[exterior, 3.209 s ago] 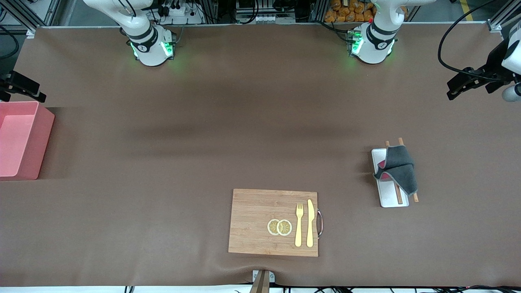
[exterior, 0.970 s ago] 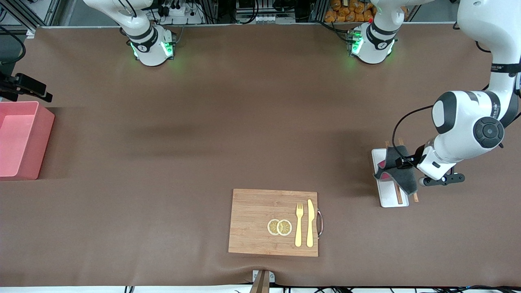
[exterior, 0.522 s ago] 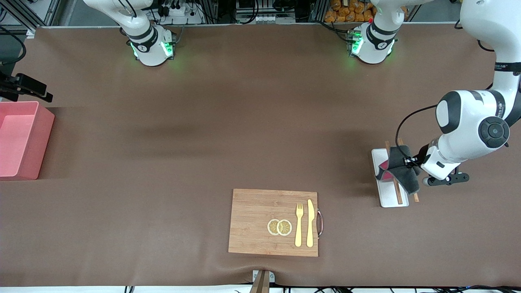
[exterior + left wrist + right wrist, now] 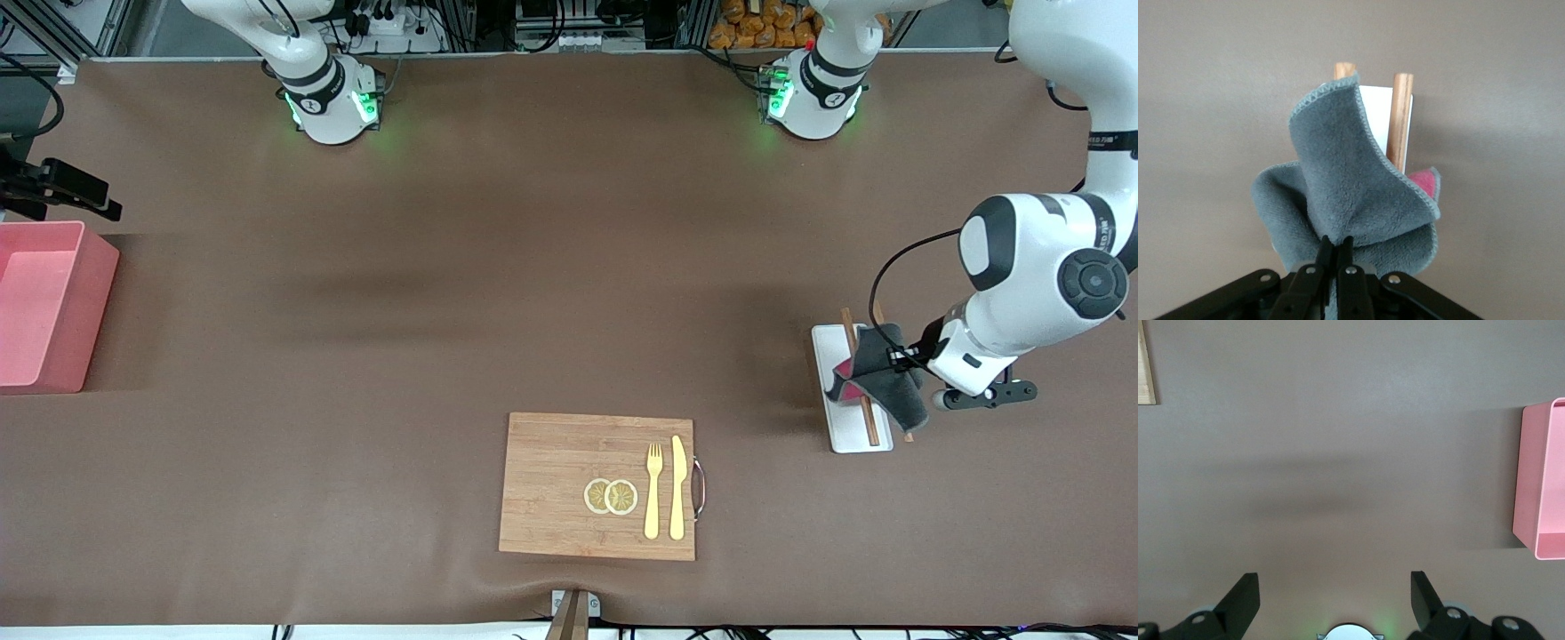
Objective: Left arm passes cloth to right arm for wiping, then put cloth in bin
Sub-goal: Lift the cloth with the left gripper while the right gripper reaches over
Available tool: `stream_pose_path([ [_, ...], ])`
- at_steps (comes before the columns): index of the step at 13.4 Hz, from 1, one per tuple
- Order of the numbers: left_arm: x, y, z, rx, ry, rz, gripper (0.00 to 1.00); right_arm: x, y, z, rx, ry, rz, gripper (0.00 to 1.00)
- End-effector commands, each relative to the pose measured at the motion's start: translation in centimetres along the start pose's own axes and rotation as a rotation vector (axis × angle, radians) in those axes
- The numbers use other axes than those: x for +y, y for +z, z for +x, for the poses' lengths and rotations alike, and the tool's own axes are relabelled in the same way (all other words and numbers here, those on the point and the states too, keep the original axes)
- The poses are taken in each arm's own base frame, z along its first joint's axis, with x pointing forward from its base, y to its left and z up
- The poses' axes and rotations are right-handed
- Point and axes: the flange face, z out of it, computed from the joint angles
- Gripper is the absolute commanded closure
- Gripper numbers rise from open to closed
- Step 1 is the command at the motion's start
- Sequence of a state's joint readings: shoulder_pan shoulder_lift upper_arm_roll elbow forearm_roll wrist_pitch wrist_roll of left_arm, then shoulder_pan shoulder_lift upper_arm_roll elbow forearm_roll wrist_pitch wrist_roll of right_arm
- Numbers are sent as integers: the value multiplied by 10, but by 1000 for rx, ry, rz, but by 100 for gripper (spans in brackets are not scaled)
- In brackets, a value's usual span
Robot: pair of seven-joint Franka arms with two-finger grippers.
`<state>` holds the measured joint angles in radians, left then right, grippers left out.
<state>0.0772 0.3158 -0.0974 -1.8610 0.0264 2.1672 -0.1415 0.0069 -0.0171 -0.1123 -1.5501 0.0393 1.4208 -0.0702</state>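
One cloth, dark grey with a red-pink reverse, is bunched in the left gripper, whose fingers are pinched tight on a fold. It hangs over the white tray and two chopsticks. Half a second ago it lay lower and flatter on them; now more of the tray and sticks shows. The right gripper waits spread wide by the pink bin. Toward the right arm from the left gripper lies a board with fork, knife and lemon slices.
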Motion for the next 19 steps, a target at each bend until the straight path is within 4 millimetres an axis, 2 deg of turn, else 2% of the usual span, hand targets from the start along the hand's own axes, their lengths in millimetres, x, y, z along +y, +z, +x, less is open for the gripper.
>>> stream_pose_path([
  [1,10,-45,-13,15,24,4,100,3,-8,-6,4,-8,18,0],
  [5,54,-79,-30,28,57,-7,100,2,-8,-6,-3,-13,18,0],
  [8,87,-105,-43,42,77,-22,100,-16,4,2,-19,-31,50,0],
  [12,111,-124,-48,39,112,-27,100,-34,49,37,-79,-38,152,0],
  [14,130,-127,-49,44,131,-42,100,-53,79,61,-99,3,184,0],
  [19,195,-120,-63,-11,100,-164,100,-149,131,96,-87,123,177,0],
])
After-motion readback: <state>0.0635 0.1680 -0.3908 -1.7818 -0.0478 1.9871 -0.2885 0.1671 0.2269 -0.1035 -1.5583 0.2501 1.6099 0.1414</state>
